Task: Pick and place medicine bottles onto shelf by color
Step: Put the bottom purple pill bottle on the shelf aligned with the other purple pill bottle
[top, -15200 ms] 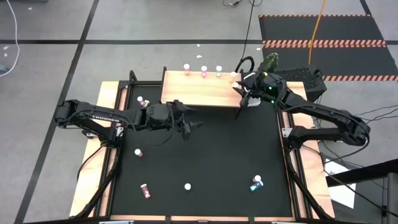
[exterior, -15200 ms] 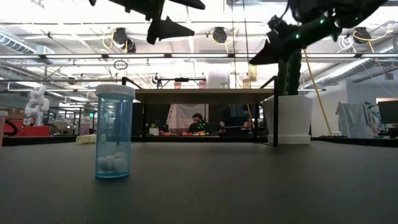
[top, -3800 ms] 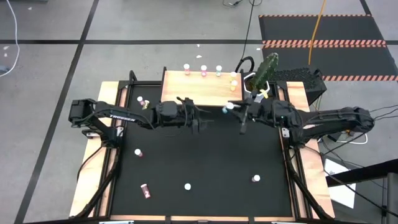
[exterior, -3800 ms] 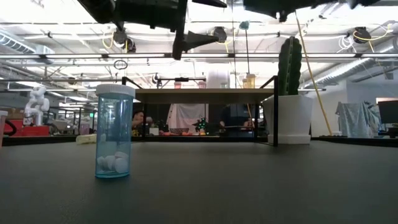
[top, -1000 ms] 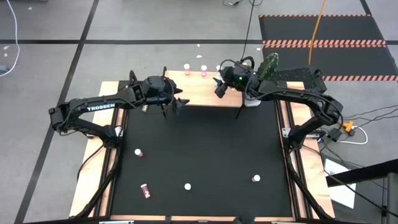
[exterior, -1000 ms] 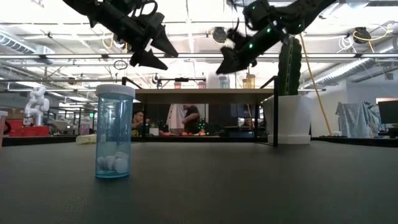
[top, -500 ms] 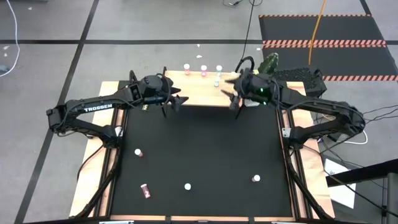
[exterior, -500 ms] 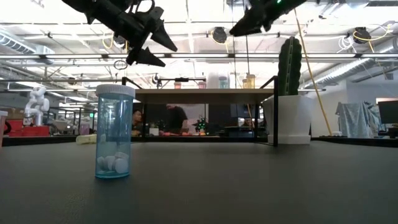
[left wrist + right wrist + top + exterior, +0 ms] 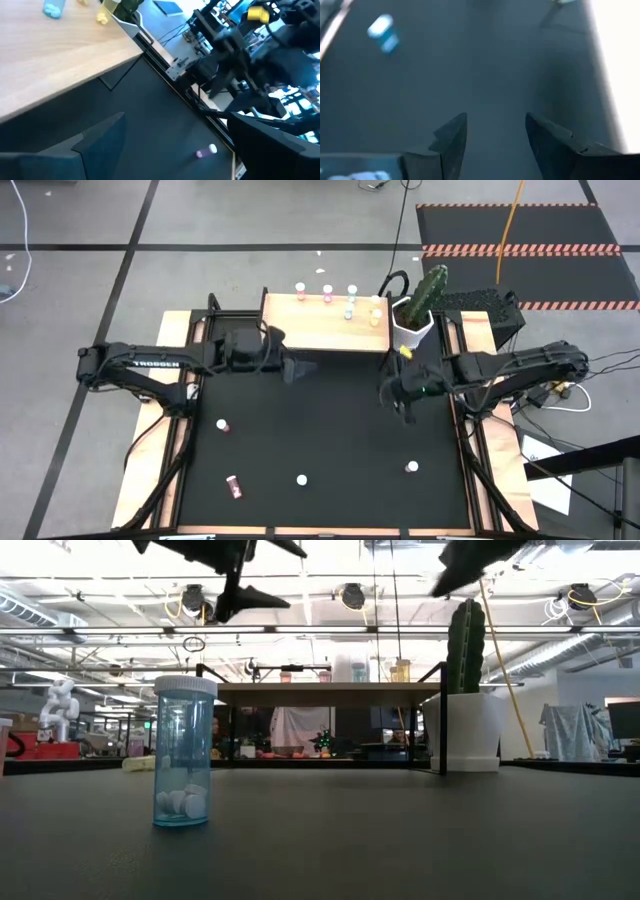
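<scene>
Right gripper empty, fingers parted, centre-right over mat.
Likely heading for the teal bottle lower right; left gripper hangs open.

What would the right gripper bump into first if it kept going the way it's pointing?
Probably just the black mat. The right gripper is open and empty, with bare mat ahead between its fingers. A blue bottle lies off to one side, not in line, though depth is hard to judge.

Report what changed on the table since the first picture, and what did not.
The teal bottle has gone from the mat's front right onto the shelf. The right gripper, empty and open, has pulled back over the mat. The left gripper stayed open near the shelf's front edge; the other loose bottles stayed put.
</scene>
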You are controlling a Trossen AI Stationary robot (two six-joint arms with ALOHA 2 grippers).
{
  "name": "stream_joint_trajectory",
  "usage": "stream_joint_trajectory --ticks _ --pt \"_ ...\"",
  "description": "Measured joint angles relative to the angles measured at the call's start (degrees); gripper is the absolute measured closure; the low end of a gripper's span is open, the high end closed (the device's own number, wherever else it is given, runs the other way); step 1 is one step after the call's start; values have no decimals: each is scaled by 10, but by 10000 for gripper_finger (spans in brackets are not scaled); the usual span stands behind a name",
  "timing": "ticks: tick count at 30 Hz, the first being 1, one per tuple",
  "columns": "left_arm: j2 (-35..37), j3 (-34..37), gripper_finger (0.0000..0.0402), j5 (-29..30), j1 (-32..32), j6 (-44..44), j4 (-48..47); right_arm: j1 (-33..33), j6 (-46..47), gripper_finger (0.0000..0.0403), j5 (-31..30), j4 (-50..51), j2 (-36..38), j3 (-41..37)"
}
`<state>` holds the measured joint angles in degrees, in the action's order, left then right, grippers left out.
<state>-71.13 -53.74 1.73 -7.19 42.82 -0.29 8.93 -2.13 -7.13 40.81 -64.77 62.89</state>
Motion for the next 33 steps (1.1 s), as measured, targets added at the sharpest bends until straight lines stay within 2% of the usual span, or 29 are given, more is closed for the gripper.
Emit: stream_joint_trajectory --ticks 2,5,11,15,18,20,23,26,30,33 --pt "0 0 57 23 18 3 8 27 27 209 25 40 -7 0" --pt "0 0 57 29 27 -23 45 61 161 225 18 85 -16 0" --pt "1 0 57 -15 38 -134 136 126 269 244 37 109 -17 5" --pt "5 0 57 -24 41 -171 96 173 395 245 85 121 -37 9" --pt "9 -1 57 -36 41 -167 41 230 480 245 147 139 -70 9" --pt "8 0 57 -52 43 -166 -5 274 517 245 164 151 -93 9" --pt "8 0 57 -83 56 -169 -40 325 540 245 174 150 -123 9" --pt "1 0 57 -88 76 -184 -63 351 533 242 165 151 -143 9" --pt "0 0 57 -82 99 -202 -77 358 515 216 100 153 -158 8" --pt "0 0 57 -37 113 -203 -88 345 504 187 52 157 -164 -4"
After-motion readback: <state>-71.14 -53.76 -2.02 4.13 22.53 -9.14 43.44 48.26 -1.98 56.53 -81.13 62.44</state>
